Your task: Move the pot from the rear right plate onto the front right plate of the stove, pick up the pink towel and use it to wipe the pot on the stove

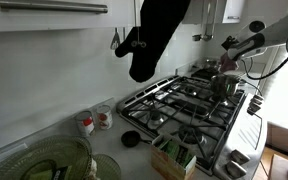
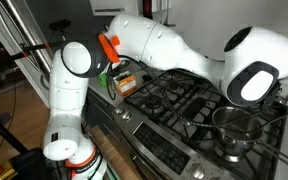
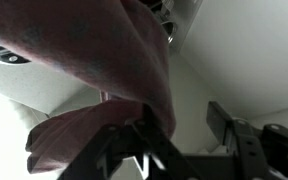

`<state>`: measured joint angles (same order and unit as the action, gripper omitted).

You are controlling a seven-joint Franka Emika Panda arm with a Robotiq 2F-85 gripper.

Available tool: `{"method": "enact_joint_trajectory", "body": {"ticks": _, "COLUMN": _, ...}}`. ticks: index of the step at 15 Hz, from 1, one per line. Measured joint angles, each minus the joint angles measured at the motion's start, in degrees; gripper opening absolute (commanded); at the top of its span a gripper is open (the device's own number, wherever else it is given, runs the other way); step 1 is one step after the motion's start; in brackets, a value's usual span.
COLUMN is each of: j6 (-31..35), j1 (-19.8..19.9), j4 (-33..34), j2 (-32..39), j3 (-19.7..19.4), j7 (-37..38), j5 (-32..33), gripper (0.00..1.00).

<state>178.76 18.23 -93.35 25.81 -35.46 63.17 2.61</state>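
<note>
Beneath the gripper (image 3: 181, 118) spreads the counter beyond the stove, and beside the hand sits the pot (image 2: 239, 125), close to the stove's front edge. Over the hand hangs the pink towel (image 3: 94, 50), draped against 1 finger (image 3: 134, 140), but the jaws stand apart, pinching nothing! Danger: the cloth could slide off and drop onto the counter, so no wipe happens. It also smothers the wrist view.
</note>
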Motion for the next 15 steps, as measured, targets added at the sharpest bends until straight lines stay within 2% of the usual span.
{"method": "enact_joint_trajectory", "body": {"ticks": 1, "j6": 0.00, "j1": 0.01, "j4": 0.32, "j2": 0.32, "j3": -0.44, "j7": 0.54, "j5": -0.18, "gripper": 1.00}}
{"method": "enact_joint_trajectory", "body": {"ticks": 11, "j6": -0.44, "j1": -0.59, "j4": 1.42, "j2": 0.63, "j3": -2.08, "j7": 1.24, "j5": -0.97, "gripper": 1.00}}
{"method": "enact_joint_trajectory", "body": {"ticks": 15, "j6": -9.42, "j1": 1.35, "j4": 2.17, "j2": 0.39, "j3": -0.44, "j7": 3.61, "j5": -5.70, "gripper": 1.00}}
